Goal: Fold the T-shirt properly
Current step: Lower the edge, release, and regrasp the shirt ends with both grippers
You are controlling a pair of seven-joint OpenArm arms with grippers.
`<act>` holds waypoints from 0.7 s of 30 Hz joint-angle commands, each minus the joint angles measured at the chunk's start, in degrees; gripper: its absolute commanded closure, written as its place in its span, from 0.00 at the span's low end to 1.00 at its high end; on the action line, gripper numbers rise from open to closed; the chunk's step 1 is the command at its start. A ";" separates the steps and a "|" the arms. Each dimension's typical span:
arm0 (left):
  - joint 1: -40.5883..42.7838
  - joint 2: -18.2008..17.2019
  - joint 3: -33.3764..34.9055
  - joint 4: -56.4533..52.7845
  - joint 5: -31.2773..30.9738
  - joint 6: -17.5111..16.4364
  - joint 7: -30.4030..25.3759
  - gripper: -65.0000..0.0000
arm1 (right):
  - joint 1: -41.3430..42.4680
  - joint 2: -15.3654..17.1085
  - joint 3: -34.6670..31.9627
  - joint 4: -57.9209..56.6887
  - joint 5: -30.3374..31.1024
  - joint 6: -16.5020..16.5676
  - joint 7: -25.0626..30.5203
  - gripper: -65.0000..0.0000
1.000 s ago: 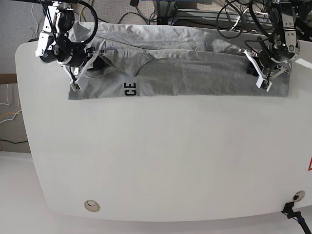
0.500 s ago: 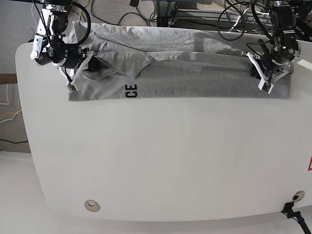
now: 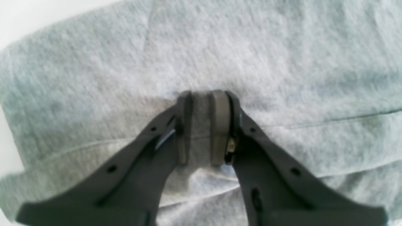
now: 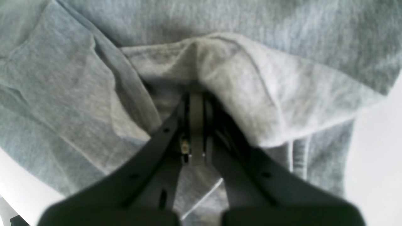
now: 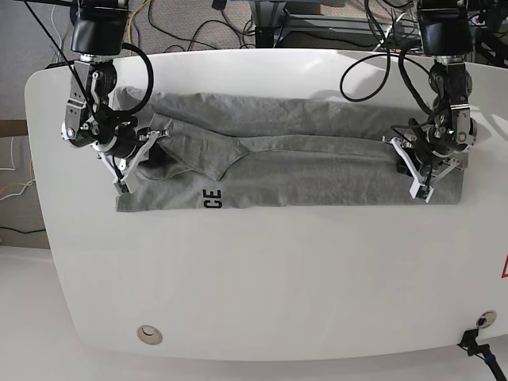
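Note:
The heather-grey T-shirt (image 5: pixel 317 159) lies as a long folded band across the far half of the white table (image 5: pixel 262 286), with the black letters "CE" (image 5: pixel 212 198) showing at its near edge. My left gripper (image 5: pixel 421 190) is at the band's right end. In the left wrist view it (image 3: pixel 203 97) is shut on a fold of the T-shirt (image 3: pixel 282 62). My right gripper (image 5: pixel 123 184) is at the band's left end. In the right wrist view it (image 4: pixel 196 97) is shut on a bunched layer of the T-shirt (image 4: pixel 251 94) that drapes over its tips.
Cables (image 5: pixel 238 24) and equipment lie behind the table's far edge. A round grommet (image 5: pixel 148 334) sits near the front left. A red sticker (image 5: pixel 503 268) shows at the right edge. White table surface spreads in front of the shirt.
Both grippers have moved toward the table's near side, pulling the shirt with them. The shirt's far part, which hung over the back edge, now lies on the table.

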 commanded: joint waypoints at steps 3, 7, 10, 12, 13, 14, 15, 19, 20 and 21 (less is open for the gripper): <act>0.41 -0.70 -0.24 0.63 0.24 -0.61 2.55 0.84 | -0.29 0.72 -0.07 -0.75 -5.64 -1.67 -3.83 1.00; 0.85 -2.11 -7.80 5.47 -3.10 -3.69 3.08 0.77 | -0.29 0.72 -0.07 -0.66 -5.64 -1.67 -3.83 1.00; 0.41 -2.81 -15.88 5.73 -6.44 -8.79 6.86 0.47 | -0.29 0.63 -0.07 -0.66 -5.64 -1.67 -3.83 1.00; 0.32 -2.90 -19.84 5.73 -7.40 -9.76 8.27 0.27 | -0.29 0.45 -0.07 -0.66 -5.64 -1.67 -3.83 1.00; 0.24 -2.98 -21.07 5.73 -8.11 -10.55 8.27 0.19 | -0.29 0.45 -0.07 -0.66 -5.64 -1.67 -3.83 1.00; 0.24 -3.34 -22.04 5.47 -8.81 -11.60 8.27 0.13 | -0.29 0.36 -0.07 -0.66 -5.64 -1.67 -3.83 1.00; 0.24 -4.39 -22.57 5.29 -9.51 -12.57 8.27 0.07 | -0.29 0.28 -0.07 -0.66 -5.64 -1.67 -3.74 1.00; 0.24 -5.18 -23.97 0.46 -12.77 -14.41 8.27 0.06 | -0.29 0.19 -0.16 -0.75 -5.47 -1.67 -3.74 1.00; 0.24 -5.80 -24.41 -0.86 -13.38 -14.72 8.27 0.06 | -0.29 0.19 -0.16 -0.75 -5.47 -1.67 -3.74 1.00; 0.24 -6.24 -24.41 -2.62 -14.26 -14.72 8.27 0.06 | -0.29 0.19 -0.16 -0.75 -5.56 -1.67 -3.74 1.00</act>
